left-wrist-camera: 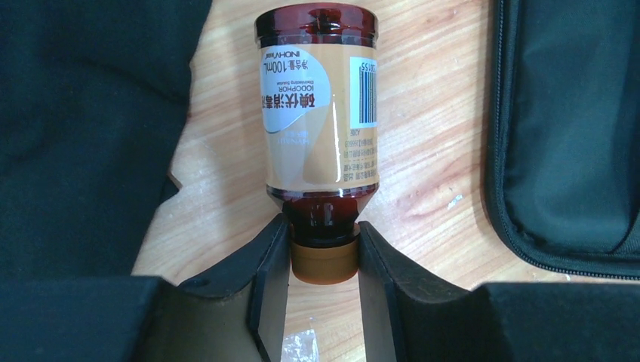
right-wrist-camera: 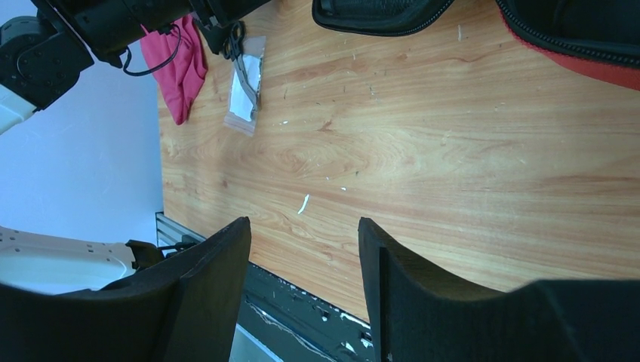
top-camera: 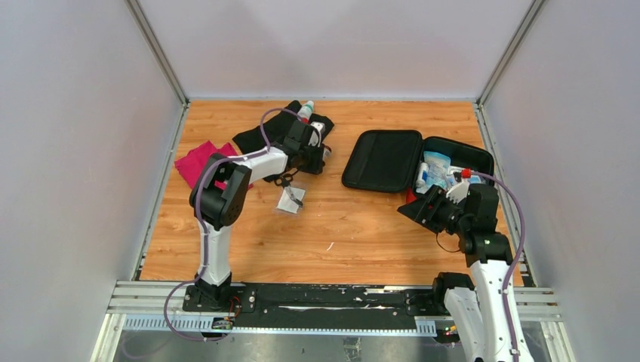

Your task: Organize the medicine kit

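The medicine kit [top-camera: 383,160] lies open at the right of the table, black lid flat, and its red-edged base [top-camera: 474,157] holds several packets and small bottles. A dark brown iodophor bottle [left-wrist-camera: 321,128] with a tan label lies between the black cloth and the kit's lid [left-wrist-camera: 573,136]. My left gripper [left-wrist-camera: 324,241] is shut on the bottle's tan cap, both fingers pressed against it. Seen from above, the left gripper [top-camera: 321,151] sits just left of the lid. My right gripper [right-wrist-camera: 302,234] stands open over bare wood, nothing between its fingers, close to the kit's front corner [right-wrist-camera: 596,72].
A black cloth [top-camera: 264,136] and a magenta cloth [top-camera: 200,158] lie at the back left. Scissors on a clear bag [top-camera: 290,197] rest near the left arm. A white bottle [top-camera: 306,111] lies on the black cloth at the back. Metal rails edge the table.
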`<action>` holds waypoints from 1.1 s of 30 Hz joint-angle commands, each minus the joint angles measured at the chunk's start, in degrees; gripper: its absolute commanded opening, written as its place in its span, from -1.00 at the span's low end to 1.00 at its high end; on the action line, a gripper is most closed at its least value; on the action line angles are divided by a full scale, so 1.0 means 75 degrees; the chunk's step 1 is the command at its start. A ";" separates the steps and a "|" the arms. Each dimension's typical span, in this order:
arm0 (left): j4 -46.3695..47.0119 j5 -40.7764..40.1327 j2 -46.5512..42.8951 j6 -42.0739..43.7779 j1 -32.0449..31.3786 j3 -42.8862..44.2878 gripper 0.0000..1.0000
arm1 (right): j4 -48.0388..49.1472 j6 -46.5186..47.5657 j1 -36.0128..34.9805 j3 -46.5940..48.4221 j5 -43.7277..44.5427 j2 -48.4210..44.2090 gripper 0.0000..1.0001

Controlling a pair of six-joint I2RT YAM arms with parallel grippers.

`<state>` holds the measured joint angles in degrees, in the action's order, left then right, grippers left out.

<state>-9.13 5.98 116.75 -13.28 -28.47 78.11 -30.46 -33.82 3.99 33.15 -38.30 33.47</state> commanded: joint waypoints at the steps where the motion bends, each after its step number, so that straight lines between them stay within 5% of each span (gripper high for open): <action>1: 0.0488 0.0354 -0.0715 -0.0127 0.0005 -0.0482 -0.59 | -0.0205 0.0072 -0.0122 -0.0084 0.0030 -0.0114 0.18; 5: 0.1119 0.0572 -0.1899 -0.0566 -0.0364 -0.1701 -0.73 | 0.0624 -0.0825 -0.0331 -0.0393 -0.0237 -0.0273 0.16; 7: 0.1604 0.0732 -0.2540 -0.0927 -0.0716 -0.2513 -1.00 | 0.1325 -0.1607 -0.1142 -0.0659 0.0148 -0.0395 0.16; 14: 0.3463 0.0747 -0.4792 -0.3000 -0.1915 -0.5111 -1.00 | 0.3265 -0.2979 -0.3573 -0.0912 0.1886 0.0144 0.45; 22: 0.3607 -0.0455 -0.6913 -0.4178 -0.2935 -0.6105 -1.00 | 0.3874 -0.4013 -0.5941 -0.0546 0.4526 0.1060 0.53; 33: 0.3619 -0.0785 -0.8244 -0.4618 -0.3001 -0.6873 -1.00 | 0.5456 -0.3951 -0.7595 -0.0005 0.6348 0.2269 0.52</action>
<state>15.38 1.91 57.36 -45.87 -50.68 28.21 3.36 -64.47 -50.33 29.71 1.30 49.43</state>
